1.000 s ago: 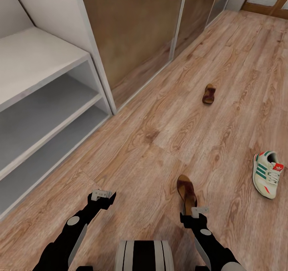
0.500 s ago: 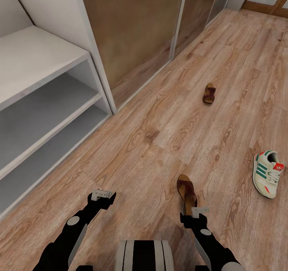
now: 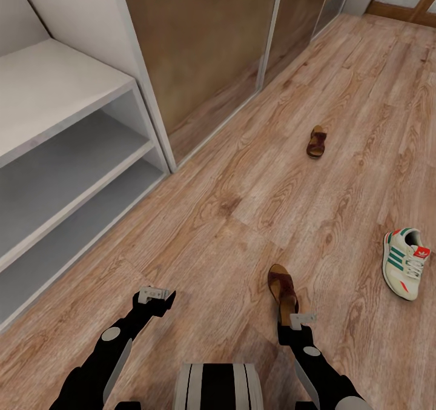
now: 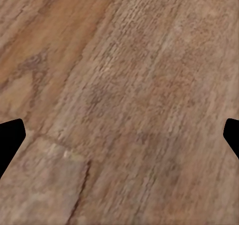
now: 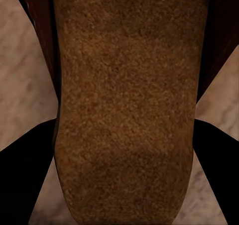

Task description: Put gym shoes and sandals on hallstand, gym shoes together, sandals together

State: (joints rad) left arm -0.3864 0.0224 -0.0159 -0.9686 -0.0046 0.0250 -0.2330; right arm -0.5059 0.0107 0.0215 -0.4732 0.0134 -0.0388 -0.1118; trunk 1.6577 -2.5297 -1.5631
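One dark brown sandal [image 3: 282, 289] lies on the wood floor [image 3: 242, 204] just ahead of me. My right gripper [image 3: 295, 325] is down over its heel end. In the right wrist view the tan insole [image 5: 124, 100] runs between the two black fingers [image 5: 25, 170], which press against its sides. A second sandal [image 3: 316, 142] lies farther off, near the wardrobe doors. A white gym shoe [image 3: 404, 263] with green stripes rests on the floor at the right. The pale-grey hallstand [image 3: 60, 89] stands at the left. My left gripper [image 3: 154, 294] hovers open above bare floor [image 4: 119, 85].
Brown sliding wardrobe doors [image 3: 206, 52] run along the wall beyond the hallstand. A wooden door frame [image 3: 399, 10] shows at the far end of the corridor. Open floor stretches between the sandals and the gym shoe.
The right gripper's fingers have drawn in slightly against the near sandal. The camera, the left arm and the shoes have not moved.
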